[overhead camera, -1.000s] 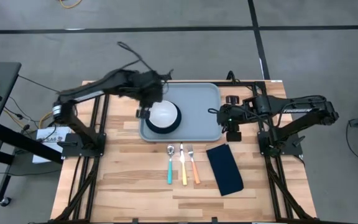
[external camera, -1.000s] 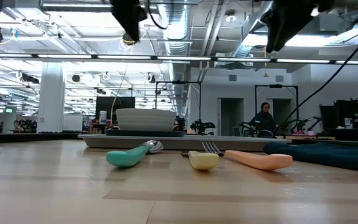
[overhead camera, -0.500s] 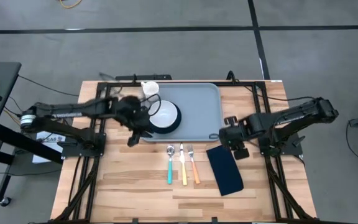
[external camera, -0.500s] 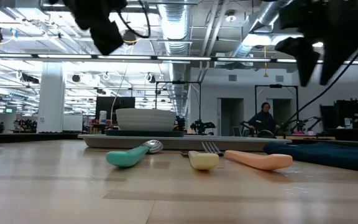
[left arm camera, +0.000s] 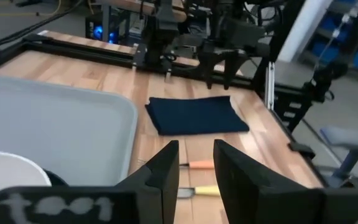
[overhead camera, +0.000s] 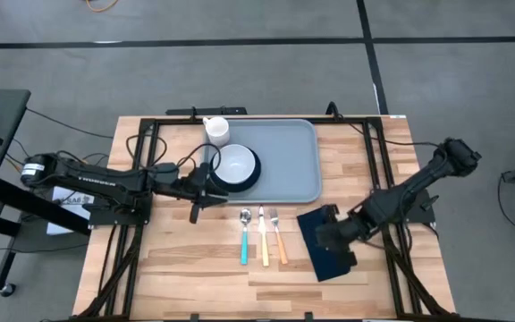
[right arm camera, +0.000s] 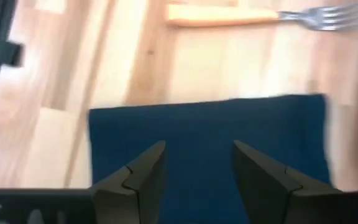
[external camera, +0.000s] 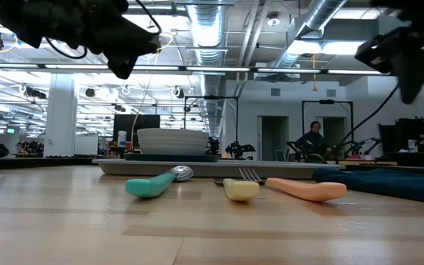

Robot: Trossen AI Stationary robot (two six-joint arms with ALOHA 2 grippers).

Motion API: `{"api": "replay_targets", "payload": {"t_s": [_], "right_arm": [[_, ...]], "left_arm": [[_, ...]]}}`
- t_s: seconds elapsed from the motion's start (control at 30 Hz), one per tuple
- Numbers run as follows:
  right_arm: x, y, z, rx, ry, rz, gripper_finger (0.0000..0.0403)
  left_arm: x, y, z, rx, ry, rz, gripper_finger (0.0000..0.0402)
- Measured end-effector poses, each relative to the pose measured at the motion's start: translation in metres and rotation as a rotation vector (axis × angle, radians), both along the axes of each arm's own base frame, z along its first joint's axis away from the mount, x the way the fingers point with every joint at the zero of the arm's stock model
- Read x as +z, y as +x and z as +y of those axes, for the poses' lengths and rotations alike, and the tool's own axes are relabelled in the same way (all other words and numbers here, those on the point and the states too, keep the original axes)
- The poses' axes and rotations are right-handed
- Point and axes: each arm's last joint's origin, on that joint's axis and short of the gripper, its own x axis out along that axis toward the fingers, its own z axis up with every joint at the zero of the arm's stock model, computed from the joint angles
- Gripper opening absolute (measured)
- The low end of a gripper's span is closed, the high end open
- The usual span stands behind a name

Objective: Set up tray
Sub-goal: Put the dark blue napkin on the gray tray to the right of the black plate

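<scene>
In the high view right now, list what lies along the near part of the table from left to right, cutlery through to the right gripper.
Teal-handled spoon → yellow-handled knife → orange-handled fork → navy napkin → right gripper, open over the napkin.

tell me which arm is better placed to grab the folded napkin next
Right. The right gripper hangs open directly over the napkin, and its wrist view shows the navy cloth between its fingers. The left gripper is across the table, beside the plate at the tray's left edge.
</scene>
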Motion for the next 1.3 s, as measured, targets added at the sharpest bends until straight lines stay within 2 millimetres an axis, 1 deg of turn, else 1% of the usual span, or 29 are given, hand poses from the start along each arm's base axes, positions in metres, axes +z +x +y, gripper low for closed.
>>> {"api": "replay_targets", "payload": {"t_s": [0.17,0.27,0.37,0.47,0.63,0.73,0.87,1.0,1.1,1.3], "right_arm": [[-0.024,0.000,0.020,0.046,-0.049,0.085,0.0173],[-0.039,0.000,0.028,-0.002,-0.056,0.151,0.0173],[-0.051,0.002,0.036,-0.052,-0.025,0.223,0.0173],[-0.055,0.007,0.052,-0.062,0.011,0.263,0.0173],[-0.052,0.016,0.086,-0.002,0.021,0.273,0.0173],[-0.053,0.022,0.102,-0.025,0.006,0.298,0.0173],[-0.061,0.031,0.108,-0.103,-0.052,0.386,0.0173],[-0.065,0.037,0.105,-0.187,-0.141,0.481,0.0173],[-0.067,0.041,0.107,-0.196,-0.153,0.492,0.0173],[-0.080,0.046,0.115,-0.192,-0.114,0.479,0.0173]], "left_arm": [[0.000,0.000,-0.003,-0.013,0.042,-0.011,0.0087],[0.002,0.000,-0.003,-0.009,0.043,-0.028,0.0087],[0.003,0.001,-0.002,-0.009,0.070,-0.038,0.0087],[0.003,0.001,-0.002,0.002,0.079,-0.037,0.0087],[0.001,0.000,-0.002,-0.002,0.058,-0.024,0.0087],[0.001,0.000,-0.002,-0.003,0.057,-0.023,0.0087],[0.001,0.000,-0.002,-0.003,0.054,-0.019,0.0087],[0.001,0.000,-0.002,-0.003,0.052,-0.020,0.0087],[0.002,0.001,-0.002,0.000,0.039,-0.030,0.0087],[-0.001,0.000,-0.002,0.011,-0.029,0.016,0.0087]]}}
